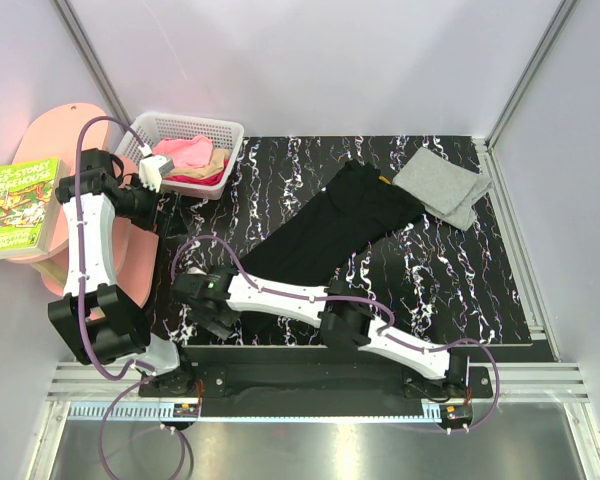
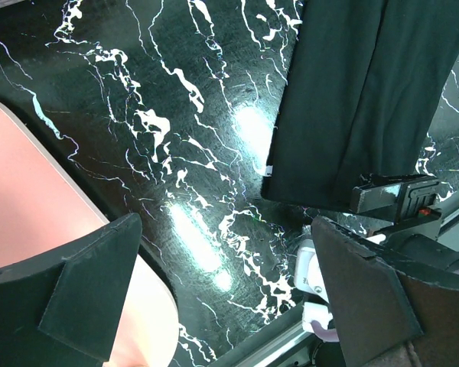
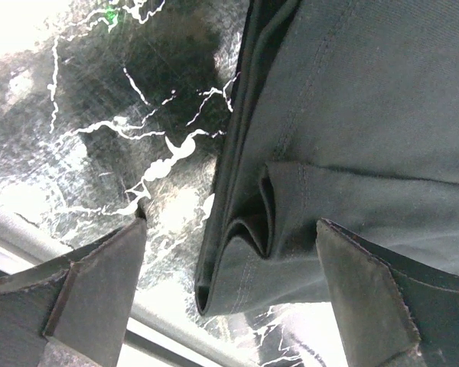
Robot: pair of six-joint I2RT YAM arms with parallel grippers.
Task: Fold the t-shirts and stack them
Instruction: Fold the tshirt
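A black t-shirt [image 1: 330,230] lies on the marble table, folded into a long strip that runs diagonally from near left to far right. Its near-left hem corner [image 3: 237,275] rests on the table between the fingers of my right gripper [image 3: 229,294], which stands open and holds nothing. In the top view the right gripper [image 1: 202,300] sits at that end of the strip. A folded light grey t-shirt [image 1: 443,185] lies at the far right. My left gripper [image 2: 229,290] hangs open and empty over bare table left of the black t-shirt [image 2: 359,99]; in the top view the left gripper [image 1: 170,212] is near the basket.
A white basket [image 1: 225,135] at the far left holds pink, tan and red shirts [image 1: 190,155]. A pink board [image 1: 40,150] with a green book [image 1: 20,205] lies left of the table. The table's front rail [image 3: 76,252] runs just beneath my right gripper.
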